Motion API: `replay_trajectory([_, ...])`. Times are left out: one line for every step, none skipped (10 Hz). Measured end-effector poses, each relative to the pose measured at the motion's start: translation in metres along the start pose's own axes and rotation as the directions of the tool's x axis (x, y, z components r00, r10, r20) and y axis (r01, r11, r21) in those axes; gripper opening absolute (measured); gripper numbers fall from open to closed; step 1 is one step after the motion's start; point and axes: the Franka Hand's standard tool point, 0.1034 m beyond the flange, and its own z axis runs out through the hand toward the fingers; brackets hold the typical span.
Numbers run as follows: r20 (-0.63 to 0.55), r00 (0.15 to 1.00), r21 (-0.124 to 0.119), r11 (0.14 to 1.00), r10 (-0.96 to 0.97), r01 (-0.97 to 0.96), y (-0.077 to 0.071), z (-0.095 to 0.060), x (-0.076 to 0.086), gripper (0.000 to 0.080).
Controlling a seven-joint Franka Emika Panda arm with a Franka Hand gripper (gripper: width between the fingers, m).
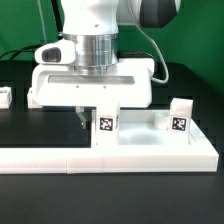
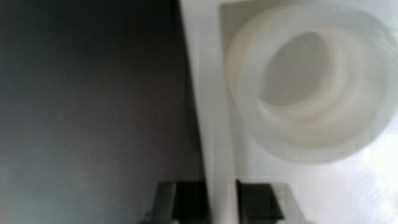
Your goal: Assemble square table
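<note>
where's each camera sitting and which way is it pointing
Exterior view: off the arm, low near table height, looking across the rail at the tabletop; shows the arm and gripper.
Wrist view: on the wrist, looking along the fingers at the tabletop's edge pinched between them; of the arm, only the fingers show.
Shared: the gripper and the tabletop.

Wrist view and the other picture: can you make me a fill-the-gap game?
The hollow in the white plastic square tabletop is ____ in shape. The gripper is ____ on the tabletop's rim. In the exterior view, ____ short white tagged block legs stand by the long white L-shaped rail.
Missing words: round; shut; two.
</note>
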Motion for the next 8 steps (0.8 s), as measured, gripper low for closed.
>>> replay_trajectory([0.000, 1.000, 0.000, 1.000, -0.001, 0.001, 0.0000, 0.0000, 0.0000, 0.0066])
replay_trajectory([0.000, 1.000, -0.001, 1.000, -0.004, 0.004, 0.0000, 0.0000, 0.0000, 0.0066])
replay_trajectory([0.001, 1.000, -0.003, 1.000, -0.008, 0.008, 0.0000, 0.0000, 0.0000, 0.0066])
replay_trajectory([0.001, 1.000, -0.004, 1.000, -0.012, 0.012, -0.0001, 0.0000, 0.0000, 0.0066])
replay_trajectory([0.001, 1.000, -0.005, 1.000, -0.013, 0.013, -0.0001, 0.0000, 0.0000, 0.0066])
replay_trajectory([0.001, 1.000, -0.005, 1.000, -0.014, 0.014, -0.0001, 0.0000, 0.0000, 0.0066])
replay_trajectory([0.001, 1.000, -0.005, 1.000, -0.014, 0.014, 0.0000, 0.0000, 0.0000, 0.0066])
replay_trajectory([0.001, 1.000, -0.005, 1.000, -0.014, 0.014, -0.0001, 0.0000, 0.0000, 0.0066])
